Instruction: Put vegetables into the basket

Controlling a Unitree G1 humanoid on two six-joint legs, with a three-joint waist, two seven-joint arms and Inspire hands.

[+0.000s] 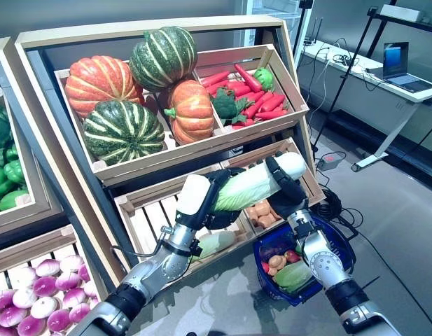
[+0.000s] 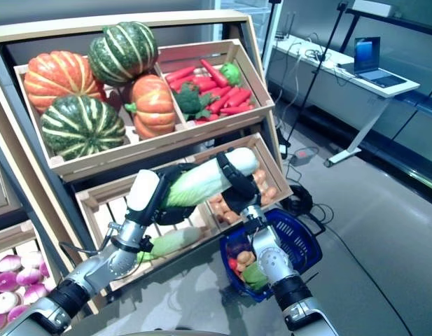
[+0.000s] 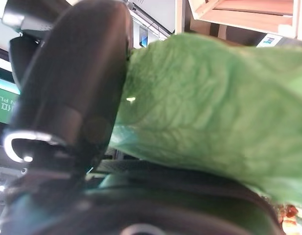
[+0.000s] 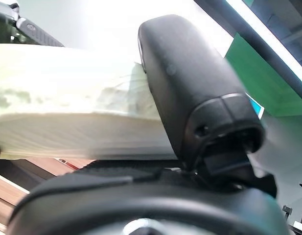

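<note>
A long napa cabbage [image 1: 247, 187], leafy green at one end and white at the other, hangs in the air in front of the lower shelf crate. My left hand [image 1: 201, 204] is curled round its green end [image 3: 214, 107], thumb [image 3: 77, 98] pressed on the leaves. Around the white end [image 4: 67, 103] my right hand [image 1: 286, 183] is shut, its thumb [image 4: 195, 93] against the stalk. The blue basket [image 1: 343, 246] stands on the floor below my right hand and holds several vegetables, among them a green one [image 1: 293, 274].
A second cabbage [image 1: 216, 243] lies in the slatted lower crate [image 1: 149, 217]. Brown roots [image 1: 261, 213] fill the crate beside it. Pumpkins [image 1: 121, 129] and red vegetables [image 1: 254, 94] sit on the top shelf. Purple onions [image 1: 33, 294] are at lower left. A desk with a laptop [image 1: 401, 66] stands at right.
</note>
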